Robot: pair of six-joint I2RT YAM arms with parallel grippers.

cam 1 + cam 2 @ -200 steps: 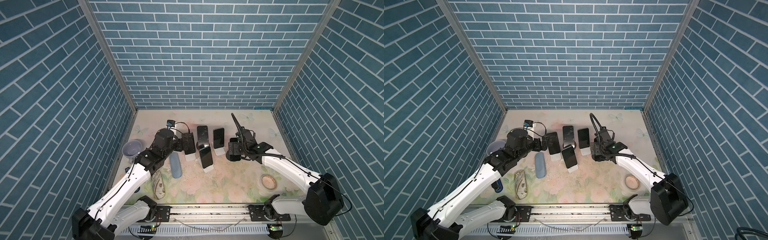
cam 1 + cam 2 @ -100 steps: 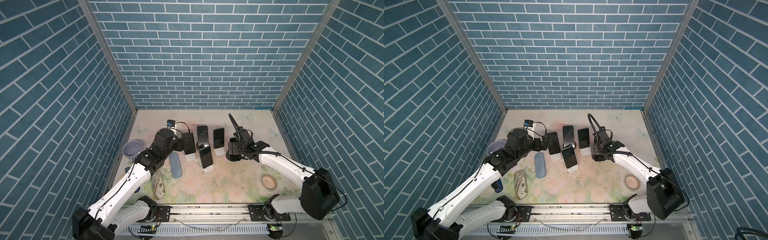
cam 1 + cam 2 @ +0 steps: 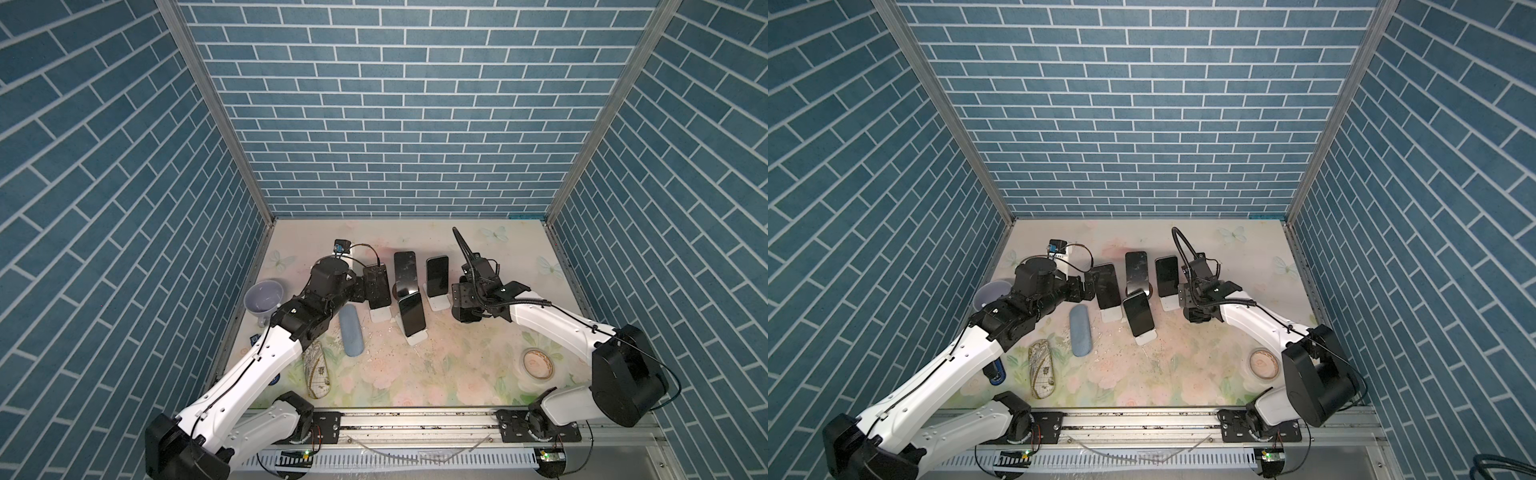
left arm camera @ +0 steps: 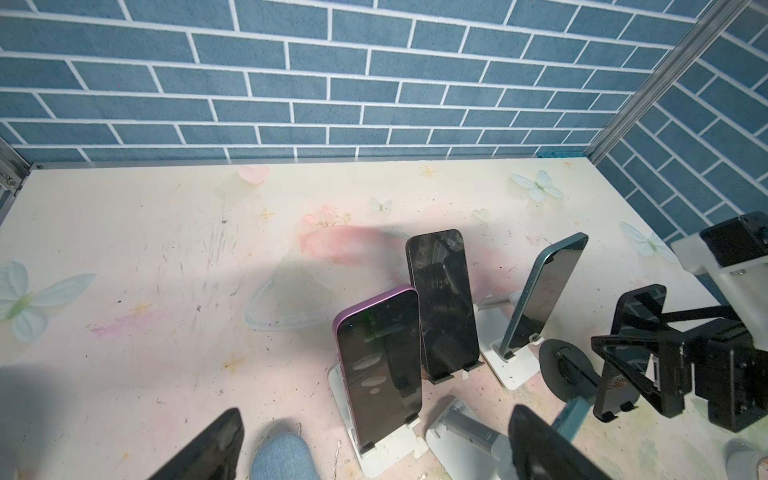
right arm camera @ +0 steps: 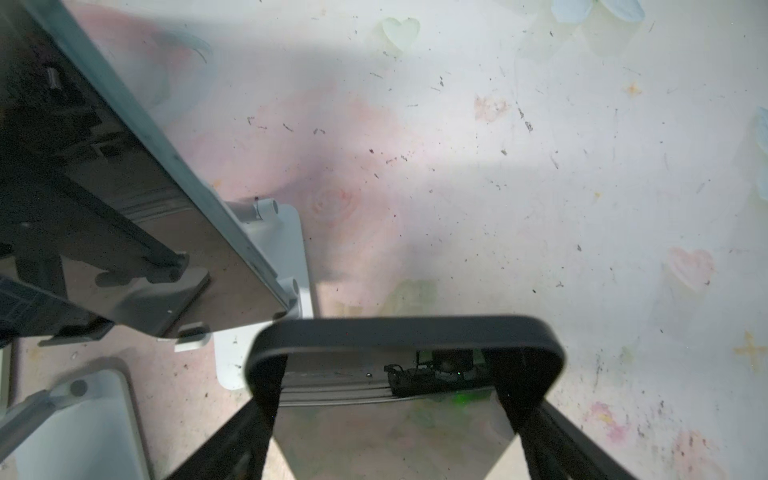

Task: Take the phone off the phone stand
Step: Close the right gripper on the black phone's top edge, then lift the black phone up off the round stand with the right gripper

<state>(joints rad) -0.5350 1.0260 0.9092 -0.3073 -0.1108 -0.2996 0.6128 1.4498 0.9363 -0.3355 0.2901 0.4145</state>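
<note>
Left wrist view: we saw the left gripper [image 4: 376,415] gaping wide and empty, its fingers [image 4: 216,444] far apart.
Purple phone [image 4: 380,365]: it leaned back in its white stand [image 4: 395,451], framed between those fingers and touching neither, as far as we saw.
Dark phone [image 4: 442,303]: it stood on a black stand [image 4: 453,376] just beside the purple one, set a little farther back.
Teal phone [image 4: 544,291]: it rested on a white base [image 4: 515,365], on the far side of the dark phone.
Front phone [image 3: 411,314]: in both top views we noted it foremost of the four, also propped on a pale stand [image 3: 417,337].
Right gripper [image 5: 392,382]: it hung low over the table [image 3: 457,365], just beside that white base.
Glossy slab [image 5: 403,330]: in the right wrist view a dark, round-cornered piece sat between the right fingers; we could not tell whether they pinched it or merely straddled it.
</note>
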